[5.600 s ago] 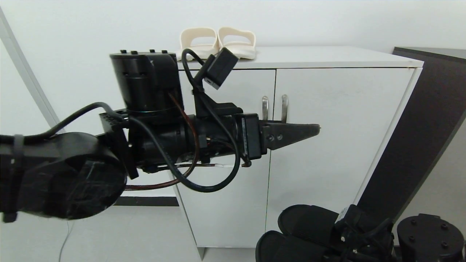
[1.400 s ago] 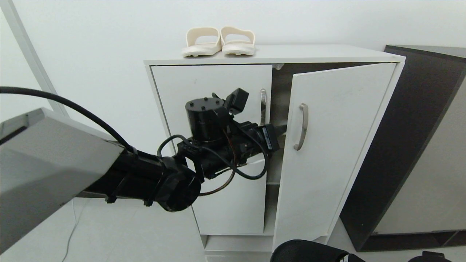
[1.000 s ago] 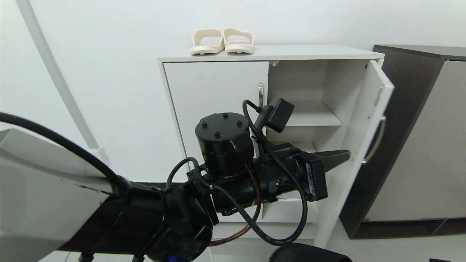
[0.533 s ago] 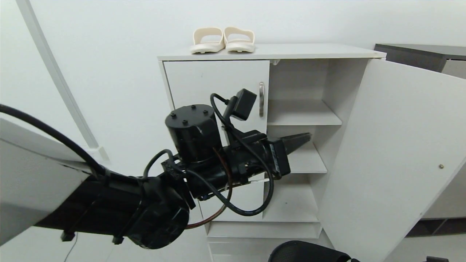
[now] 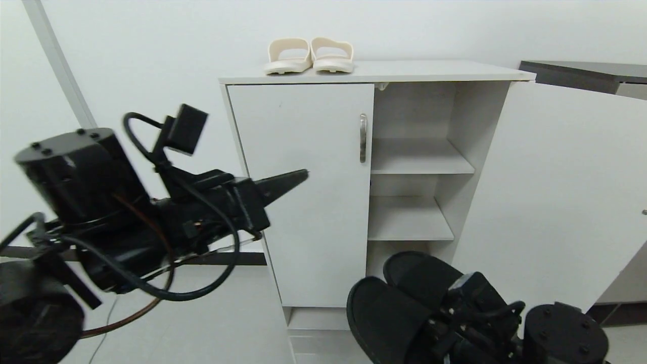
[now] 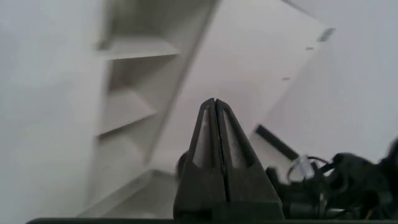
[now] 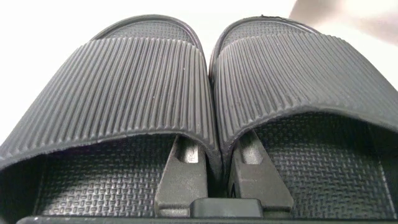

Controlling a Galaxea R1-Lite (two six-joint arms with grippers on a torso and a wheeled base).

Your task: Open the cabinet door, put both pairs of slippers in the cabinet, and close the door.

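Plain indoor room laid out like a home entryway: white shoe cabinet [image 5: 323, 242] with shelves [image 5: 419, 156] behind its open door, cream slippers [image 5: 309, 54] on its top, blank white wall [image 5: 151, 50] behind, dark grey cabinet [image 5: 581, 71] beside it, pale floor [image 5: 227, 313], black skirting strip [image 5: 242, 259].

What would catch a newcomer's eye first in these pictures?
The black slippers, pinched together in the right gripper, loom low in front of the cabinet, whose right door stands wide open, showing shelves. Cream slippers sit on its top, and the shut left gripper hangs before the closed left door.
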